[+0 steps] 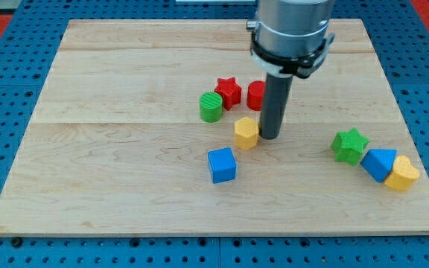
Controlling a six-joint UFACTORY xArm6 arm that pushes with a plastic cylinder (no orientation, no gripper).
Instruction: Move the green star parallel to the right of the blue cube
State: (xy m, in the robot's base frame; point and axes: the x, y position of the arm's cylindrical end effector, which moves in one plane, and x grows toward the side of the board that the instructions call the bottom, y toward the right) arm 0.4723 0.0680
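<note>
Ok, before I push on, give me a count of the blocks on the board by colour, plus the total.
Green: 2 – green cylinder, green star
Red: 2 – red star, red block partly behind the rod
Yellow: 2 – yellow hexagon beside my tip, yellow heart
Blue: 2 – blue cube, blue block
Total: 8

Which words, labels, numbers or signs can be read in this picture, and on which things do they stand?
None: no readable text appears on the light wooden board, the coloured plastic blocks such as the green star and blue cube, or the grey arm with its dark rod.
</note>
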